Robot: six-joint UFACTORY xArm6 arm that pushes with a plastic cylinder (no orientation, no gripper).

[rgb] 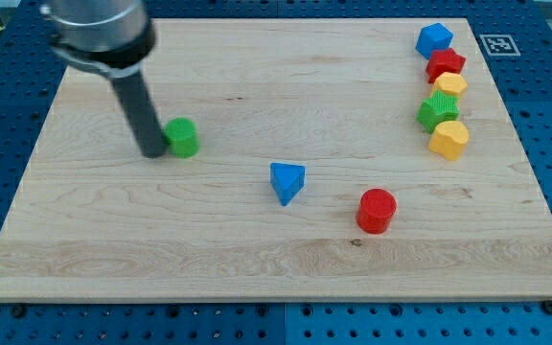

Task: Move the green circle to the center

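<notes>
The green circle is a small green round block on the left part of the wooden board. My tip stands just at its left side, touching or nearly touching it. The dark rod rises from there toward the view's top left. The board's middle lies to the right of the green circle, near a blue triangle.
A red cylinder sits right of the blue triangle. A column of blocks stands at the view's upper right: a blue block, a red star, a yellow block, a green star, a yellow heart.
</notes>
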